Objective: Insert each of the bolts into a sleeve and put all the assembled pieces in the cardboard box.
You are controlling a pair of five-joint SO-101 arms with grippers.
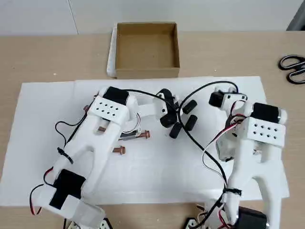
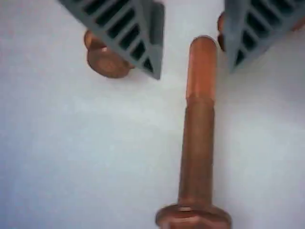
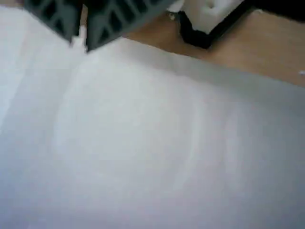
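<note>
My left gripper is open just above the white sheet. Its two grey fingers straddle the plain end of a copper bolt, whose head points back toward the wrist. In the high view that bolt lies under the left gripper, with more bolts close by. Three black sleeves lie right of it, mid-sheet. The open cardboard box stands at the back. My right gripper hangs shut over bare paper, right of the sleeves.
A large white sheet covers the table's middle. Two other bolt heads lie beside my left fingers. Scissors rest at the far right edge. Black cables run across the sheet between the arms.
</note>
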